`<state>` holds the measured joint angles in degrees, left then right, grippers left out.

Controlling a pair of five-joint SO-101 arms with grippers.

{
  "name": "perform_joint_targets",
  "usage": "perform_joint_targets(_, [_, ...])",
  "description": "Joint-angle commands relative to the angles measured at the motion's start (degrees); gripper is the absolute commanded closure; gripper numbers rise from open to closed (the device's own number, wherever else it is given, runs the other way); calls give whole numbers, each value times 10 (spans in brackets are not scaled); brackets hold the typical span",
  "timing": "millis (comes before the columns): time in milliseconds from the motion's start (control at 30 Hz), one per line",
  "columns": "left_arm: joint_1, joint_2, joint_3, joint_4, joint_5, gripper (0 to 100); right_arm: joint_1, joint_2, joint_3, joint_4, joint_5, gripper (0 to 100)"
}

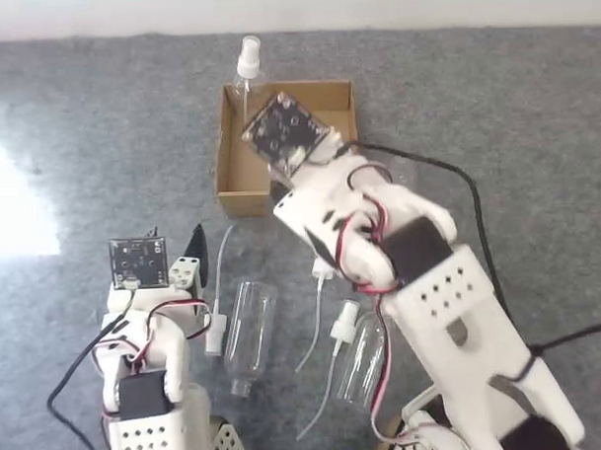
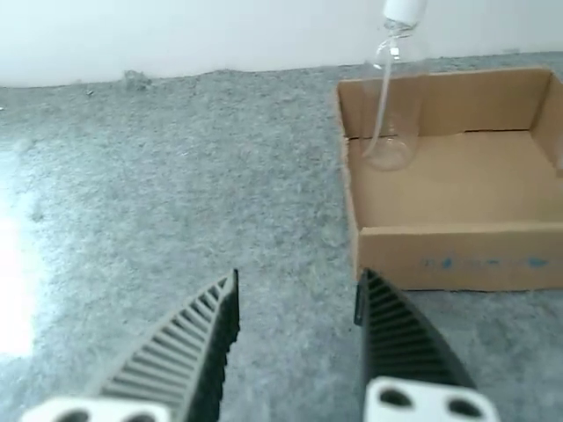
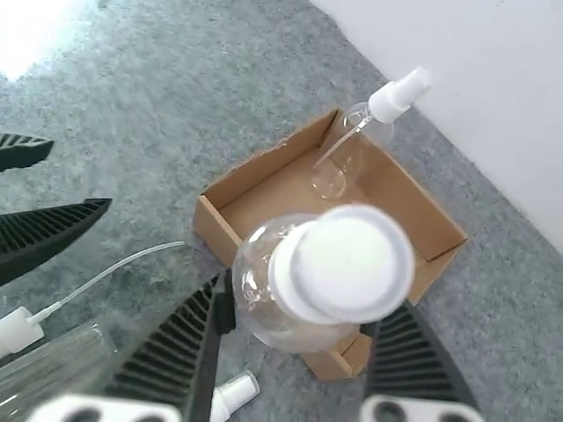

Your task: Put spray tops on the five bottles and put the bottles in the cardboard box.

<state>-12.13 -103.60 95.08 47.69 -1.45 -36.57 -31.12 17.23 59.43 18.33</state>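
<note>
Plainly the right hand (image 3: 303, 308) is clamped on a bottle (image 3: 321, 277) that wears its white spray top, held tilted with its long axis running out from the wrist. It appears to hang over the near side of the cardboard box (image 1: 242, 202). The open floor lies just beyond, toward the far corner where 1 capped bottle (image 1: 248, 74) stands. I judge the drop needs a small carry inward, then a straight descent.

The left hand (image 2: 299, 281) is partly open and empty, low over the table (image 2: 132, 176), short of the box. 1 uncapped bottle (image 1: 253, 330) lies on its side near the left arm, and another (image 1: 363, 366) lies by the right arm's base.

The held bottle's base is hidden behind its own body, so I cannot tell whether it clears the rim. In the high view the wrist's camera board covers the grip.
</note>
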Motion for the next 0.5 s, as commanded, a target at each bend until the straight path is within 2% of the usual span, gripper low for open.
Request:
perform_joint_targets(0, [-21, -9, -18, -18, -3, 795, 36, 35, -67, -31, 4, 867])
perform_joint_targets(267, [-25, -9, -20, -18, -3, 797, 50, 127, -115, -70, 4, 867])
perform_joint_targets(400, [-73, -9, -16, -51, 2, 797, 49, 167, -131, -99, 4, 867])
perform_joint_targets(467, [-89, -9, -15, -62, 31, 797, 48, 187, -138, -109, 4, 867])
